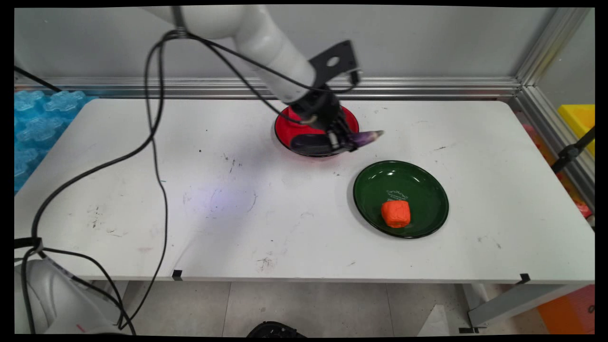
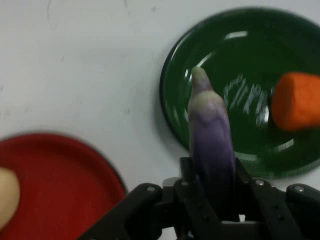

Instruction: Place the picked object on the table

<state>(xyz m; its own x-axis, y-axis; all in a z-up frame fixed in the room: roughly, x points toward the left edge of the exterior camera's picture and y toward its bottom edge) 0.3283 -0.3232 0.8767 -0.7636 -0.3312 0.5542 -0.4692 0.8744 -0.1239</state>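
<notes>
Green plate (image 1: 370,199): lying on the near right part of the white table (image 1: 142,213), glossy, with pale lettering at its middle. It is carrying an orange lump (image 1: 395,213) on its near side.

Orange lump: sitting inside the green plate; in the hand view it is showing at the right edge (image 2: 296,101), with the green plate (image 2: 210,60) behind it.

Gripper (image 1: 343,140): held well above the table, close to the near right rim of the red plate, its fingers clamping a purple eggplant (image 1: 363,138) between them.

Purple eggplant: being held in the gripper, its pale tip pointing right beyond the red plate's rim. In the hand view the eggplant (image 2: 212,145) is rising from between the fingers, its tip overlapping the green plate.

Red plate (image 1: 286,124): resting towards the table's far side, a little apart from the green plate. In the hand view a pale rounded item (image 2: 7,196) is lying on the red plate (image 2: 65,185) at the left edge; what it is cannot be told.
</notes>
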